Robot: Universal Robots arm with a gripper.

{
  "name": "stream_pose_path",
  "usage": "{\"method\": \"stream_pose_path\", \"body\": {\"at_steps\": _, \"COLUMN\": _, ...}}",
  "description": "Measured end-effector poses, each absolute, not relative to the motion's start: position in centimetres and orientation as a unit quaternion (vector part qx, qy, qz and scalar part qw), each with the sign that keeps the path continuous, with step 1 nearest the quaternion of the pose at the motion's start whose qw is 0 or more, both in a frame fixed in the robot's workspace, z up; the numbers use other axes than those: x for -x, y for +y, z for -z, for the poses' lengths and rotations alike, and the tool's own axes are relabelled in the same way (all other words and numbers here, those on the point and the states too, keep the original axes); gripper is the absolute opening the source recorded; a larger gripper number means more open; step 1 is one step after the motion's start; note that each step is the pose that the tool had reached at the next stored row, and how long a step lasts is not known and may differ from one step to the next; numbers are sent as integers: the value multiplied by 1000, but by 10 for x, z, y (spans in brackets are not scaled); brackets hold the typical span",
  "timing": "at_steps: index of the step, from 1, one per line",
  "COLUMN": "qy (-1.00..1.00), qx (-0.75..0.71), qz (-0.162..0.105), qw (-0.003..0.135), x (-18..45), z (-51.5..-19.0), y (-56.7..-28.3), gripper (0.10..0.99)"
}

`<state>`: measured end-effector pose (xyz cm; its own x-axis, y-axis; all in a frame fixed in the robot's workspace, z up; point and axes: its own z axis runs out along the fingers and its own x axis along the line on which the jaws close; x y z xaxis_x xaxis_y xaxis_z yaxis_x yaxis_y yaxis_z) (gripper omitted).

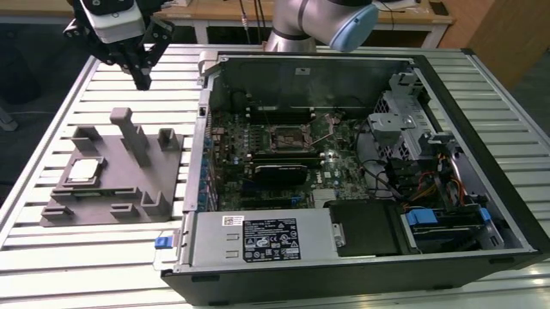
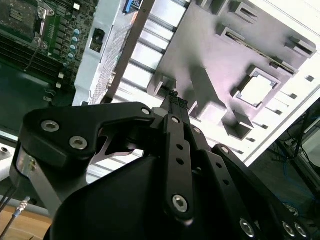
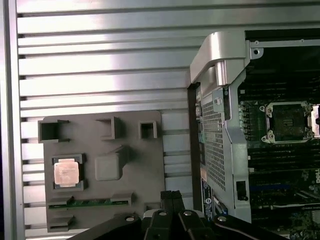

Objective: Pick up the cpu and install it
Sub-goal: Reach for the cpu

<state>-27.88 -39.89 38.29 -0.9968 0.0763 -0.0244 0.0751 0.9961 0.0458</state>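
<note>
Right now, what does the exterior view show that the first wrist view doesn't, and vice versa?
Exterior view adds: the arm's blue-capped joint, the power supply and the drive cage. First wrist view adds: a green strip in a slot of the grey fixture. Shared: the cpu resting in that fixture, the socket, and the shut gripper, apart from the cpu.
</note>
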Motion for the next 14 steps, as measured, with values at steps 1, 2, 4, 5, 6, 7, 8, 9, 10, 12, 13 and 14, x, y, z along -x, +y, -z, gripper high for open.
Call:
{"method": "stream_pose_path", "body": {"at_steps": 1, "qy": 999, "qx": -38, "qz": -22, "qw": 13, "x": 280, "z": -382, "y": -399, "gripper": 106}}
{"method": "stream_pose_path", "body": {"at_steps": 2, "qy": 999, "qx": -38, "qz": -22, "qw": 13, "x": 281, "z": -381, "y": -399, "gripper": 106}}
{"method": "stream_pose_path", "body": {"at_steps": 4, "qy": 999, "qx": -38, "qz": -22, "qw": 13, "x": 284, "z": -379, "y": -399, "gripper": 106}}
{"method": "stream_pose_path", "body": {"at_steps": 5, "qy": 999, "qx": -38, "qz": -22, "qw": 13, "x": 285, "z": -378, "y": -399, "gripper": 106}}
{"method": "stream_pose_path", "body": {"at_steps": 6, "qy": 999, "qx": -38, "qz": -22, "qw": 13, "x": 287, "z": -377, "y": -399, "gripper": 106}}
{"method": "stream_pose_path", "body": {"at_steps": 7, "qy": 999, "qx": -38, "qz": -22, "qw": 13, "x": 289, "z": -376, "y": -399, "gripper": 106}}
{"method": "stream_pose_path", "body": {"at_steps": 8, "qy": 999, "qx": -38, "qz": -22, "qw": 13, "x": 291, "z": -375, "y": -399, "gripper": 106}}
{"method": "stream_pose_path", "body": {"at_steps": 9, "qy": 999, "qx": -38, "qz": -22, "qw": 13, "x": 293, "z": -374, "y": -399, "gripper": 106}}
{"method": "stream_pose_path", "body": {"at_steps": 10, "qy": 999, "qx": -38, "qz": -22, "qw": 13, "x": 294, "z": -373, "y": -399, "gripper": 106}}
{"method": "stream_pose_path", "body": {"at_steps": 12, "qy": 999, "qx": -38, "qz": -22, "qw": 13, "x": 300, "z": -369, "y": -399, "gripper": 106}}
{"method": "stream_pose_path", "body": {"at_steps": 13, "qy": 999, "qx": -38, "qz": -22, "qw": 13, "x": 302, "z": -368, "y": -399, "gripper": 106}}
{"method": "stream_pose_path", "body": {"at_steps": 14, "qy": 999, "qx": -38, "qz": -22, "qw": 13, "x": 304, "z": -366, "y": -399, "gripper": 106}}
